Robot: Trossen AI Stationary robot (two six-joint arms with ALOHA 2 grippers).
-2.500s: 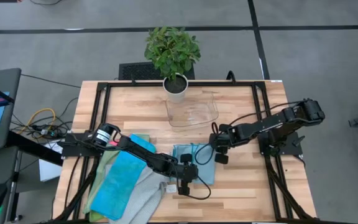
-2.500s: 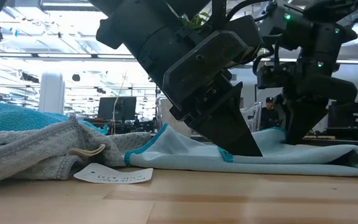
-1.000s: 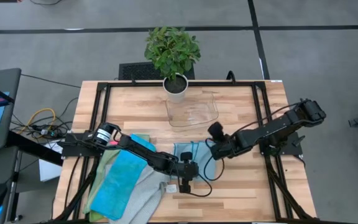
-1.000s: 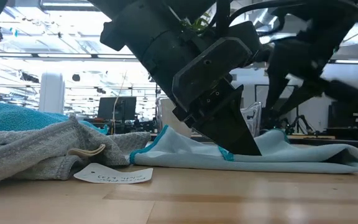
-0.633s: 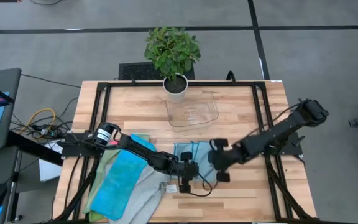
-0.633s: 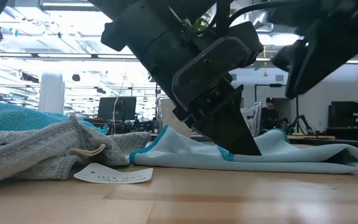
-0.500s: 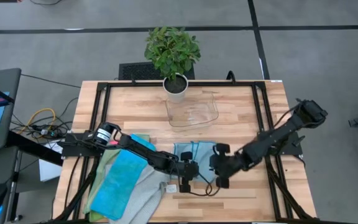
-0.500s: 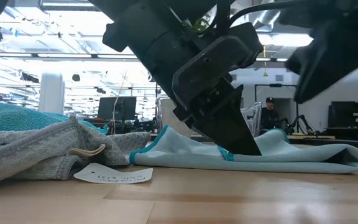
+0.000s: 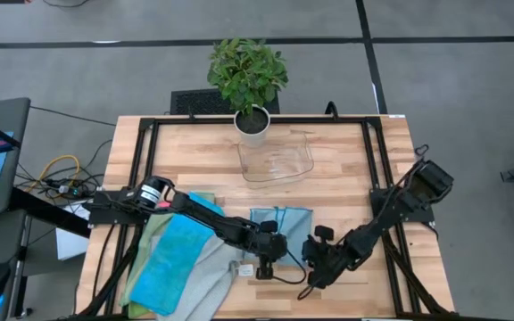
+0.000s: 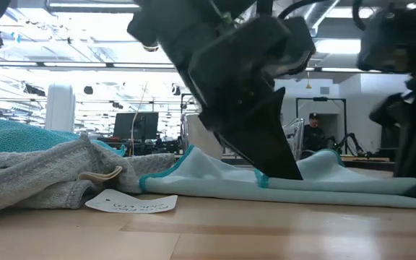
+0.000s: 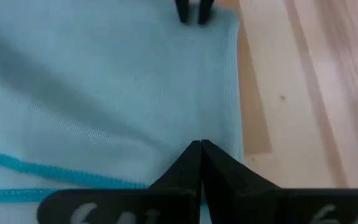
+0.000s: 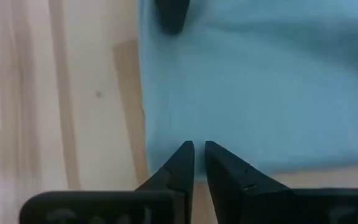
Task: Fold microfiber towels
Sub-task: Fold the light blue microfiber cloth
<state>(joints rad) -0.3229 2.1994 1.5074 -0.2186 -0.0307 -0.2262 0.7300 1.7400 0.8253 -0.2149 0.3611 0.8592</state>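
Observation:
A light teal microfiber towel with teal edging lies folded on the table's near middle. My left gripper comes from the left and is shut, its tips down on the towel close to its near edge. My right gripper reaches in from the right. Its fingers stand a narrow gap apart just inside the towel's near right corner. A loose pile of a blue towel, a grey one and a green one lies at the near left. My left gripper has its shut fingertips on the towel's top layer, beside a bit of teal edging, slanting down from the table's left. The towel lies on the table under them; whether a layer is caught between the tips I cannot tell. My right gripper slants down over the towel's right end; I cannot tell whether it touches the cloth.
A potted plant stands at the far edge, with a clear plastic tray just in front of it. The grey towel's white tag lies on the wood. Bare wood stretches to the right of the towel and along the near edge.
My right gripper has swung from the towel's far right part toward the table's near edge, sinking and rolling its wrist, and now stands at the towel's near right corner. The towel's right end, which bulged as a rounded fold, now lies flatter.

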